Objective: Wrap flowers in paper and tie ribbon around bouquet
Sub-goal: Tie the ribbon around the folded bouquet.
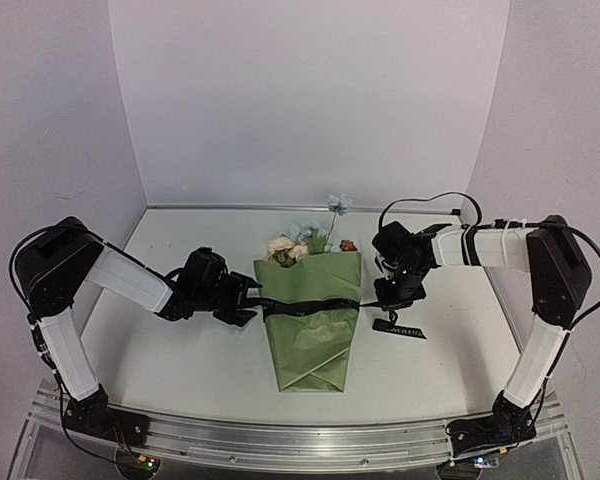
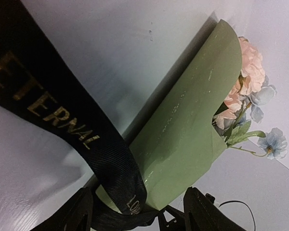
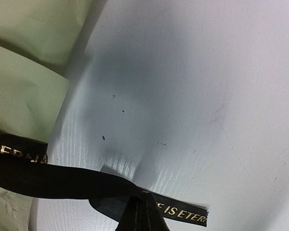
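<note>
Bouquet (image 1: 315, 345), ribbon (image 1: 310, 304) across, near table's front edge

flowers (image 1: 285, 247) half hidden by paper (image 1: 315, 340), ribbon (image 2: 48, 110) cropped

1 bouquet (image 1: 313, 335), 1 ribbon (image 1: 305, 306), 1 left pincer (image 1: 250, 302), 1 right pincer (image 1: 387, 296), 1 table (image 1: 180, 355)

Shows olive green on the paper (image 1: 310, 335), black with gold lettering on the ribbon (image 2: 62, 120). Mixes cream, peach pink and pale blue in the flowers (image 1: 290, 247). Puts plain white on the table (image 1: 180, 370).
</note>
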You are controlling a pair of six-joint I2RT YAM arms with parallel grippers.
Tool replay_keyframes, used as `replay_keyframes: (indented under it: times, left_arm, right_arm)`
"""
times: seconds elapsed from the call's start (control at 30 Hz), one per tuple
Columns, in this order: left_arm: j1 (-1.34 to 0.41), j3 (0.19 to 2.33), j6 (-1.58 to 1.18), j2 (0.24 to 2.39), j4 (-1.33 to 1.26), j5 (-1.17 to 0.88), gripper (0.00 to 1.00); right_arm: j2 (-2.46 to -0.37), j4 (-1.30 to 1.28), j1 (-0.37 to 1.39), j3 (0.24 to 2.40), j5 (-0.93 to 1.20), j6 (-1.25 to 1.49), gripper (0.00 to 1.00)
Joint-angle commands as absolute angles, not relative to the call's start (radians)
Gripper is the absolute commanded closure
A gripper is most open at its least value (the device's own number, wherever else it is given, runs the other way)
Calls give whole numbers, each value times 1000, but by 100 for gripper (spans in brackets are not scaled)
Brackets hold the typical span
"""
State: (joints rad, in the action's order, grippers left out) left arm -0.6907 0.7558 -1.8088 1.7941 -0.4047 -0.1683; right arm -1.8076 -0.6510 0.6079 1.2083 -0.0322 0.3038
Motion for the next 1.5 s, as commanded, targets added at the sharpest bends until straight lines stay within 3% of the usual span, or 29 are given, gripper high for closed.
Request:
replay_keyframes:
  times: [0.0,0.53,0.8,1.27,1.37,1.47]
  left_arm:
    - [-699,802,-1859,1816,-442,-141,35]
    - [-700,805,-1872,1889,-493,-121,68]
    - [-695,828,-1748,1828,-358,-95,99]
    - [-608,825,-1402,1743,-150,-103,100]
    - [-522,729,-1369,1693,-148,-132,100]
    - [-326,577,-1300,1608,-171,-201,100]
  right_arm:
    - [-1771,-650,615,1222,-47,295,100]
    - [-1789,-653,615,1259,-34,287,100]
    - [-1781,-659,616,1261,-78,282,100]
    - [-1791,-657,615,1243,-268,423,100]
    - [-1744,-655,597,1173,-421,487,100]
    - [-1665,-653,524,1051,-444,575,100]
